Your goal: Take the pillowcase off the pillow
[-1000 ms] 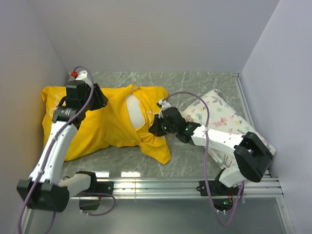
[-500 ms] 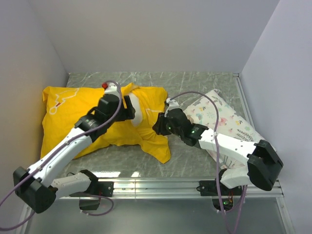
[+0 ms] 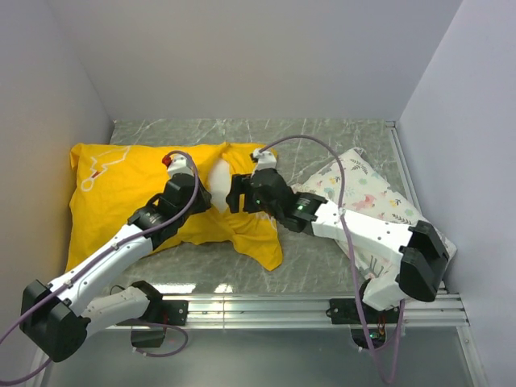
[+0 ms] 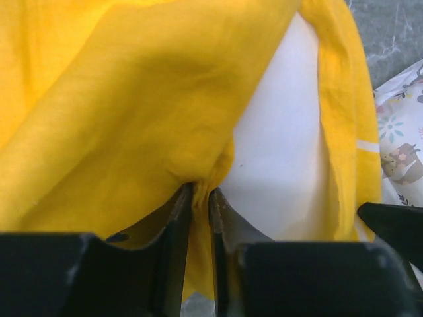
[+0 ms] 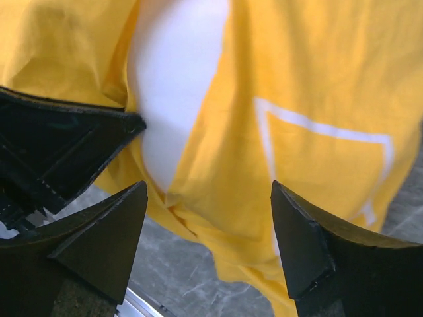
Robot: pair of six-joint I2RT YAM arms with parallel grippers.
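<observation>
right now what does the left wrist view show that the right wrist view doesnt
Only the left wrist view: the left gripper pinched shut on a fold of the bright yellow fabric pillowcase, and a corner of the animal-printed white pillow. Only the right wrist view: the right gripper open wide, holding nothing, and the white outline mark on the case. Both: the plump plain white pillow bulging through the case's opening, and a bit of grey marbled table.
</observation>
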